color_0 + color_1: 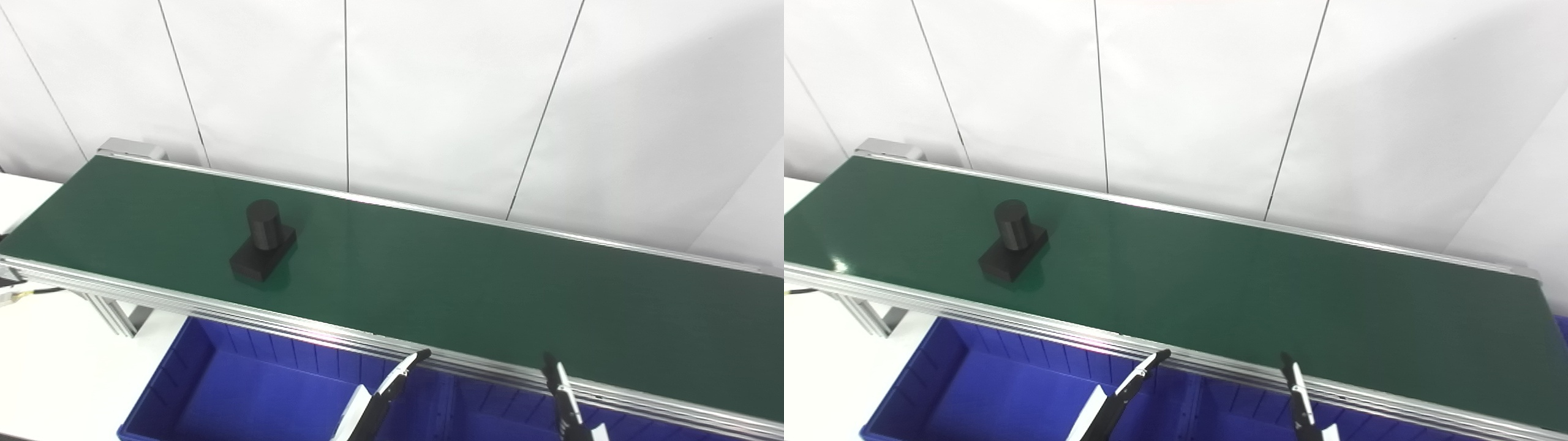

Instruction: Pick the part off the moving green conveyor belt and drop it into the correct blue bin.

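Nothing is picked yet: the black part (263, 241) rides the green conveyor belt (465, 275), far from both robot hands (478, 392), fingers apart, empty, above the blue bins (245, 392).

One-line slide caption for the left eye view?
Black part rides the green belt, beyond both hands, above the blue bins.

White panelled wall (453, 92) with thin dark seams — a white tabletop (49, 367) below, evenly lit.

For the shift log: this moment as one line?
part: on belt, untouched | left hand, right hand: near edge, holding nothing | bin: no part
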Motion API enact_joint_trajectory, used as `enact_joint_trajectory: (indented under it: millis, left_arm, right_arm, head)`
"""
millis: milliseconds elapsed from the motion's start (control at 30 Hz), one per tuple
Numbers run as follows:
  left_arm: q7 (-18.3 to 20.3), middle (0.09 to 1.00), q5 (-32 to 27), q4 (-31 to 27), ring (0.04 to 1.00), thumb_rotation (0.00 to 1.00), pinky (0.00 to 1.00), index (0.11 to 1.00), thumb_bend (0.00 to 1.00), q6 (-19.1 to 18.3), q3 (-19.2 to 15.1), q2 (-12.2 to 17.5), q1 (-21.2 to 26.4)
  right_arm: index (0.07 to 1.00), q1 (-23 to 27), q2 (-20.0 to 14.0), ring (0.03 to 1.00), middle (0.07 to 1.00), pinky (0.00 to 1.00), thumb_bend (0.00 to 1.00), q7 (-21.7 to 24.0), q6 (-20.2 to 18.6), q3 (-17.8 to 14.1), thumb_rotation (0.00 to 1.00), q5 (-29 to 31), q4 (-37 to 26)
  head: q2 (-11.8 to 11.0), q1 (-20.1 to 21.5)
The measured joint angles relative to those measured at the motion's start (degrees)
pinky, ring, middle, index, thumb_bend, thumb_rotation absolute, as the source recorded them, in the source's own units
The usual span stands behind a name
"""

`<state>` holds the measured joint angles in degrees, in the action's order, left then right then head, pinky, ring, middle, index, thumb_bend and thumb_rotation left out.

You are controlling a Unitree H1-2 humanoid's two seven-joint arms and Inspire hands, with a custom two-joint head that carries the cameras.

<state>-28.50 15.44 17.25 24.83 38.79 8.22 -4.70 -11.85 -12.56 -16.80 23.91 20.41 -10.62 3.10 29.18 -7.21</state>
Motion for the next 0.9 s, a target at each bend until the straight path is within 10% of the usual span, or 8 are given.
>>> enact_joint_trajectory:
  millis: [900]
  left_arm:
    - [-0.07,0.955,-1.52,1.92,0.984,1.00,1.00,0.933,0.90,0.01,0.27,-0.61,2.23]
  right_arm:
    - [0.874,3.46,2.44,0.803,0.833,0.75,0.91,1.84,0.07,-21.53,0.71,12.72,-4.82]
  head:
    - [-0.44,2.37]
